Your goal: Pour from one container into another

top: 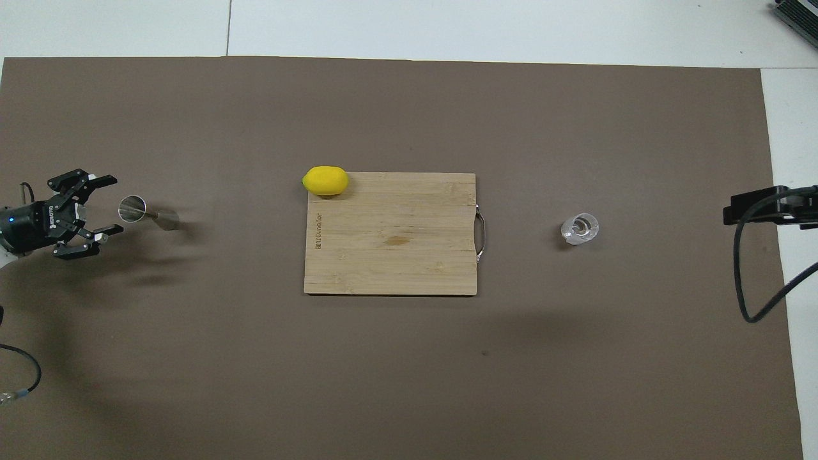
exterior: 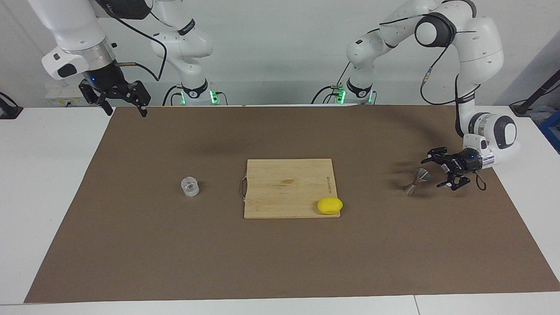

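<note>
Brown matting [exterior: 280, 262] covers most of my white table [exterior: 39, 197], with a pale wall at the back. At the mat's middle lies a wooden cutting board [exterior: 284, 188]; burned-in lettering runs along its edge toward my left arm's end, too small for me to read. A yellow lemon [exterior: 330, 205] sits on the board's corner, farther from me.

My left gripper [exterior: 442, 171] hangs low and turned on its side, forearm level, its fingers spread wide just beside the steel jigger [exterior: 417, 180], not touching it. The jigger stands on the mat toward my left arm's end.

My right gripper [exterior: 124, 107] waits, raised over the mat's edge at my right arm's end, pointing down with fingers apart. The glass tumbler [exterior: 190, 187] stands upright on the mat beside the board, toward my right arm's end.
</note>
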`<action>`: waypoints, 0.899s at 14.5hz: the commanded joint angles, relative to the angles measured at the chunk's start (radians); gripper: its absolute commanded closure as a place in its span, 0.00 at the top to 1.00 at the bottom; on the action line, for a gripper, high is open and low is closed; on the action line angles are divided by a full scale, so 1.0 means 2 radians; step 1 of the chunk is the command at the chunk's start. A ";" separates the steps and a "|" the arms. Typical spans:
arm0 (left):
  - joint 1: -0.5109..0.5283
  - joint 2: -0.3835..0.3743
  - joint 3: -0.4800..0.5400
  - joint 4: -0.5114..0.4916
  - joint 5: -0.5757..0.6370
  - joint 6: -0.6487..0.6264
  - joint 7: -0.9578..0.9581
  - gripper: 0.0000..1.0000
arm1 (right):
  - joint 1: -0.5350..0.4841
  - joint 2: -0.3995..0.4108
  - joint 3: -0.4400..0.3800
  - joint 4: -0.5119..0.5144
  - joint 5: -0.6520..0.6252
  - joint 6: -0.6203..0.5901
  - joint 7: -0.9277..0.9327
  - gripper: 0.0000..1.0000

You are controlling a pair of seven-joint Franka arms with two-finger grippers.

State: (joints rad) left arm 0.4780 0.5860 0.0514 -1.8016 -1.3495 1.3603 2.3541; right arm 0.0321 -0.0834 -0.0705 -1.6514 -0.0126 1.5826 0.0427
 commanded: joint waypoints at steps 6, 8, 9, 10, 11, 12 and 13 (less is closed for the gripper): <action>-0.009 0.008 0.002 -0.001 0.017 0.013 0.059 1.00 | -0.013 0.012 -0.002 0.000 -0.019 0.021 0.005 1.00; -0.009 0.008 0.001 -0.001 0.018 0.015 0.061 1.00 | -0.013 0.013 -0.003 0.000 -0.021 0.027 0.005 1.00; -0.013 0.008 0.002 -0.001 0.018 0.014 0.062 1.00 | -0.013 0.014 -0.003 0.000 -0.020 0.033 0.005 1.00; -0.016 0.008 0.002 -0.002 0.018 0.015 0.067 1.00 | -0.013 0.013 -0.003 0.000 -0.020 0.029 0.004 1.00; -0.016 0.008 0.002 -0.002 0.018 0.016 0.078 1.00 | -0.011 0.013 -0.003 0.000 -0.020 0.029 0.005 1.00; -0.018 0.008 0.002 -0.002 0.018 0.018 0.080 0.99 | -0.011 0.012 -0.002 -0.002 -0.017 0.029 0.006 1.00; -0.019 0.008 0.002 -0.002 0.018 0.023 0.080 0.99 | -0.012 0.010 -0.003 -0.008 -0.014 0.031 0.009 1.00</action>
State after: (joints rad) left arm 0.4542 0.6005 0.0492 -1.8049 -1.3246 1.3821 2.4829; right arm 0.0151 -0.0570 -0.0833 -1.6536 -0.0342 1.6328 0.0427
